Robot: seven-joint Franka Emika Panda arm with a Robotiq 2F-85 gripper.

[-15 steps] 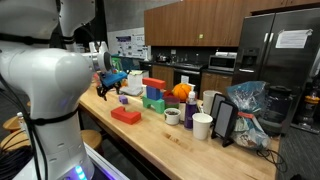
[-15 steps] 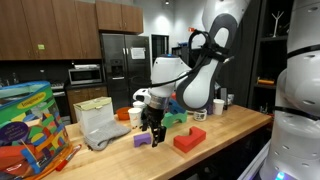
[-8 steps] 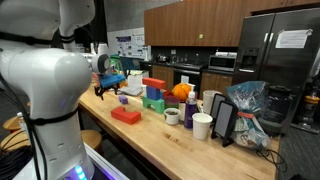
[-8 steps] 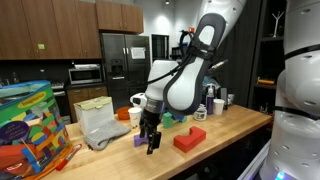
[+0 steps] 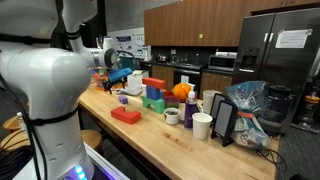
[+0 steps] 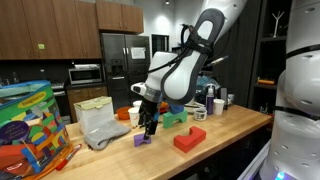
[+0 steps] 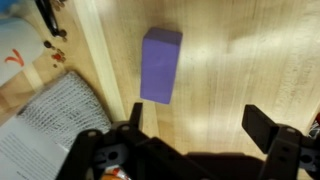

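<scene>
1. Grey cloth point(image 6: 100, 126): lies on the surface point(image 6: 232, 128), just left of the purple block point(image 6: 142, 140).
2. Purple block: flat on the surface, untouched. In the wrist view point(image 7: 160, 65) it lies ahead of the jaws.
3. Claw point(image 6: 150, 127): spread wide, empty, hanging just above the purple block. Judged an approach stage; a grasp calls for centring, then lowering astride the block.
4. Red block point(image 6: 188, 140): right of the purple block, apart.

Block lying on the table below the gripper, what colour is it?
The block is purple, clearest in the wrist view.
</scene>
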